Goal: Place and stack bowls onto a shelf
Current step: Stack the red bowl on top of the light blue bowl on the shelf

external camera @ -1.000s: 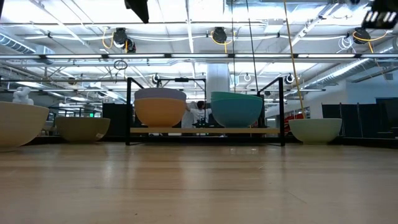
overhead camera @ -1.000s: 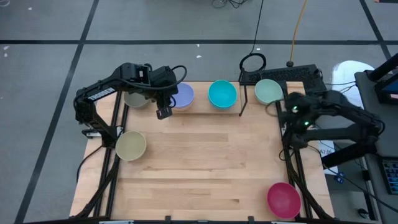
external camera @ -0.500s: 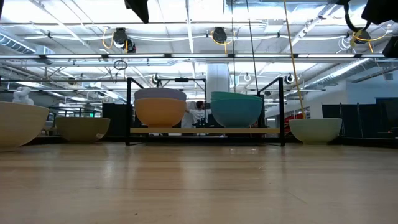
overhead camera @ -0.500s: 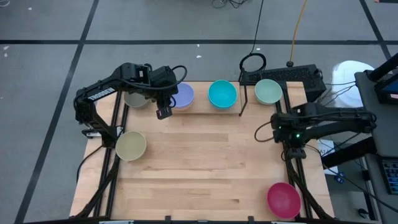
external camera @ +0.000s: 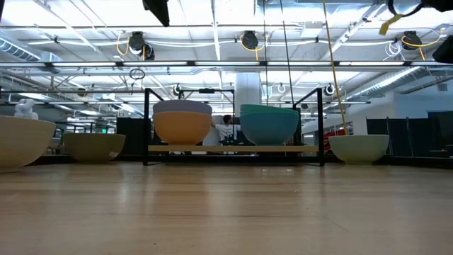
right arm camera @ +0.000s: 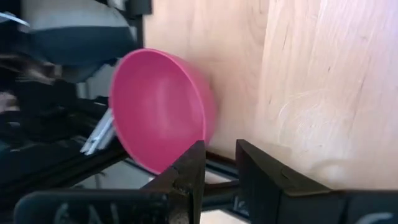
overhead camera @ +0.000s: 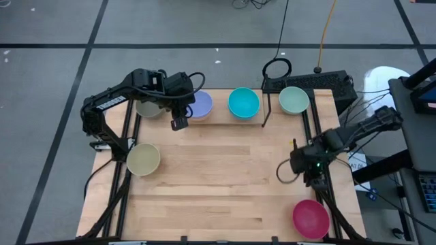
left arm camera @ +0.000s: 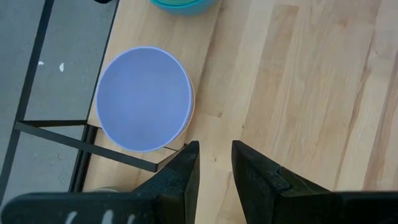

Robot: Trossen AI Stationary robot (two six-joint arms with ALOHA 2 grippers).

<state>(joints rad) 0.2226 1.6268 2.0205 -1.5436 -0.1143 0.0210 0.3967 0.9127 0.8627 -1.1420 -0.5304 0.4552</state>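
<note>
The shelf [external camera: 233, 149] stands at the table's far edge. On its board rest the lavender bowl [overhead camera: 199, 104], nested in an orange one [external camera: 182, 127], and the cyan bowl [overhead camera: 243, 102], nested in a blue one [external camera: 269, 129]. On the tabletop stand the mint bowl [overhead camera: 294, 100], the grey-olive bowl [overhead camera: 146, 109], the beige bowl [overhead camera: 144, 159] and the magenta bowl [overhead camera: 310, 218]. My left gripper [overhead camera: 179, 123] hovers just in front of the lavender bowl [left arm camera: 144, 98], narrowly open. My right gripper [overhead camera: 306, 173] hangs above the table's right side, pointing toward the magenta bowl [right arm camera: 163, 109], narrowly open.
Black frame rails [overhead camera: 122, 177] run along the table's left and right [overhead camera: 327, 197] edges. A black device and cables [overhead camera: 313, 82] lie behind the far right corner. Bare wood [overhead camera: 225, 177] spans the table's middle.
My right arm has swung from the far right corner beside the mint bowl toward the near edge, turning as it went, and now points at the magenta bowl. No bowl has moved.
</note>
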